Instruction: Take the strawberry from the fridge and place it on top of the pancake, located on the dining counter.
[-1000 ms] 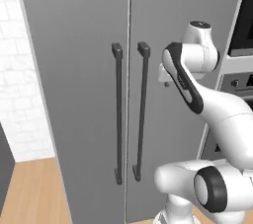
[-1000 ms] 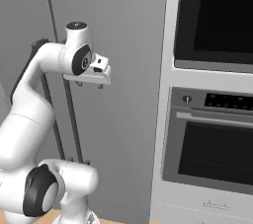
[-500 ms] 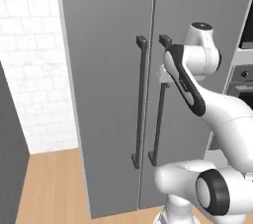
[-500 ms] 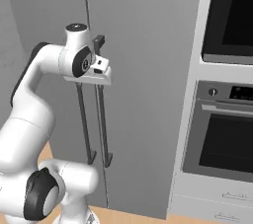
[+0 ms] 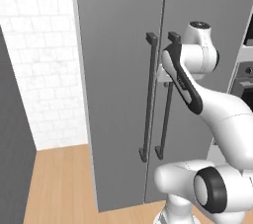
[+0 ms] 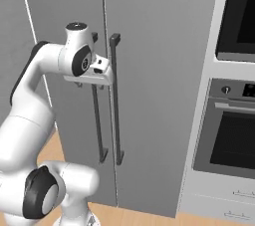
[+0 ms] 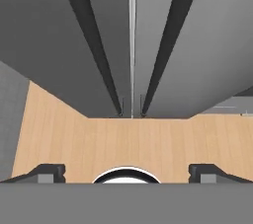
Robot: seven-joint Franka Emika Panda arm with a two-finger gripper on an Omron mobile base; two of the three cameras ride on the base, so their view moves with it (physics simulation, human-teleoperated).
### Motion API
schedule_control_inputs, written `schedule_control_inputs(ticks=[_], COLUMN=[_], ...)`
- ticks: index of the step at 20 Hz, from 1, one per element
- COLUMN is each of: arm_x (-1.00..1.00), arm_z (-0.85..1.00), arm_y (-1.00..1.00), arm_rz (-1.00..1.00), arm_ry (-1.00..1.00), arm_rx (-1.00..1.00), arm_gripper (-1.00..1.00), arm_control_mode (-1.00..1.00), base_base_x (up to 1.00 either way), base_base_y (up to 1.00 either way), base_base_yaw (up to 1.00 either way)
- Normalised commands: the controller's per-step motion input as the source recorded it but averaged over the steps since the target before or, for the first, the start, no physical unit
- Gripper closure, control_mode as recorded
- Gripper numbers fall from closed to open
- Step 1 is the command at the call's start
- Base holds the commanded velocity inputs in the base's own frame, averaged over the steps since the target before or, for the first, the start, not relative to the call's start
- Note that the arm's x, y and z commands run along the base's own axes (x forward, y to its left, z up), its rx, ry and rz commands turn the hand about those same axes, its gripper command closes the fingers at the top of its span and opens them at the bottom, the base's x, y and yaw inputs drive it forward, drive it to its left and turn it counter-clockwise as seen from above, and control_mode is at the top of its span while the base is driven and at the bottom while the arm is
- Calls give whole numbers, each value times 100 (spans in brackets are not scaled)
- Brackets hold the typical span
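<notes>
Left base view: fridge (image 5: pixel 118 70) tall and grey, both doors shut, with two dark bar handles (image 5: pixel 148 94) side by side at the centre seam. Arm raised in front of the right-hand door, wrist close to the upper part of the handles. White brick wall (image 5: pixel 39 60) to the left of the fridge, wood floor (image 5: pixel 59 178) below. Strawberry hidden, no berry visible on the closed fridge front.

Right base view: same fridge (image 6: pixel 159 70) seen from the other side, doors closed, handles running down the middle. Claw (image 6: pixel 102 68) held just in front of the upper handles, touching or not impossible to tell. Built-in oven (image 6: pixel 229 130) with dark glass to the right of the fridge.

Hand view: looking down along the fridge front, both handles (image 7: pixel 94 45) converging toward the floor either side of the door seam. Two dark fingertips (image 7: pixel 47 172) set wide apart at the lower corners, so claw spread wide and holding nothing.
</notes>
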Motion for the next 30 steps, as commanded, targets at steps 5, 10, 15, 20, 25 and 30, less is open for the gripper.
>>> schedule_control_inputs(ticks=[5, 10, 15, 20, 25, 30], arm_x=[0, 2, 45, 86, 100, 88], arm_z=[0, -3, -20, -24, -8, 0], arm_y=[0, 0, -15, -45, -6, -14], arm_rz=[0, -3, -7, -1, 0, 0], arm_ry=[0, -8, -47, -25, -2, 0], arm_rx=[0, -2, -4, 0, 0, 0], arm_gripper=[-100, -100, -100, -100, -100, -100], arm_control_mode=[100, -100, -100, -100, -100, -100], base_base_x=[-60, -5, 0, 0, 0, 0], base_base_y=[-11, -2, 0, 0, 0, 0], base_base_yaw=[-1, -2, 0, 0, 0, 0])
